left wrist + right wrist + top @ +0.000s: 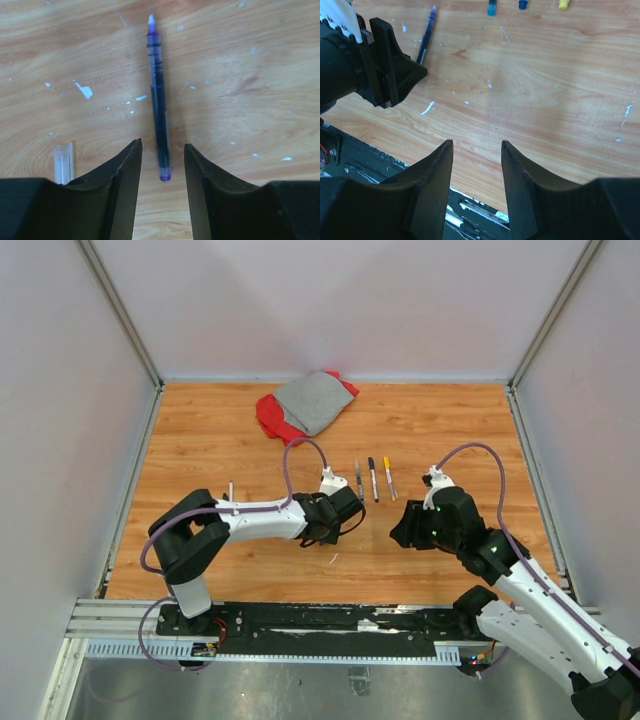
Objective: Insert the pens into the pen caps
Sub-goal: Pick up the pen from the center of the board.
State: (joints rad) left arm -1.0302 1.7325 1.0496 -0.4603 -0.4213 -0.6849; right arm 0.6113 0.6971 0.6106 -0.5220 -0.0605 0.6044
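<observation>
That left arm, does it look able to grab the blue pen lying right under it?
Probably yes. The blue pen lies flat on the table, its near end already between the open fingers of the left claw, with a gap on each side and nothing lying across it.

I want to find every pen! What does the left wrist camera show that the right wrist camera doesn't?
Left wrist only: a pale tube beside one finger. Right wrist only: the open right tool, plus a blue end, dark end and yellow end at the top edge. Both: the left tool at the pen, whose purple tip shows, and the wood table.
</observation>
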